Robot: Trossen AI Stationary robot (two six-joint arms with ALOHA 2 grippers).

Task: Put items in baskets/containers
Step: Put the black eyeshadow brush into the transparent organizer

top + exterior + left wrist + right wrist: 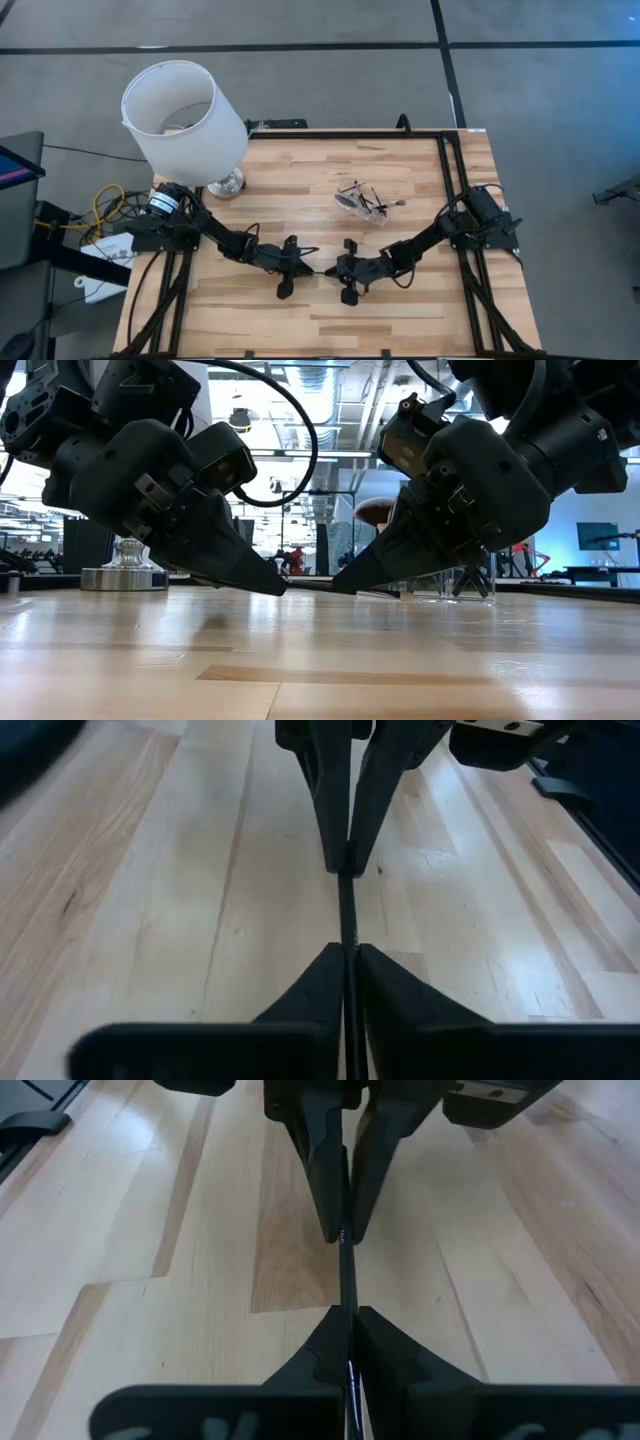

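One thin black brush (346,915) runs level between my two grippers near the middle of the table. My left gripper (312,268) is shut on one end and my right gripper (336,270) on the other, tip facing tip. The same brush shows in the right wrist view (344,1275). The clear plastic tray (362,203) stands farther back and to the right, with several black brushes lying in it; it also shows in the low view (462,580). My left gripper pinches one end of the brush's thin handle (347,948) between its two fingertips. The fingers come slanting down from the table's left and lie along the brush. My right gripper pinches the other end (347,1308) between its two fingertips, slanting down from the table's right, along the brush. In the low view both sets of fingertips (275,586) stay just above the tabletop.
A big white lampshade (185,110) on a silver base (226,184) stands at the table's far left. A black frame rail (455,190) runs along the right side. Bare wood lies in front of the grippers toward the near edge.
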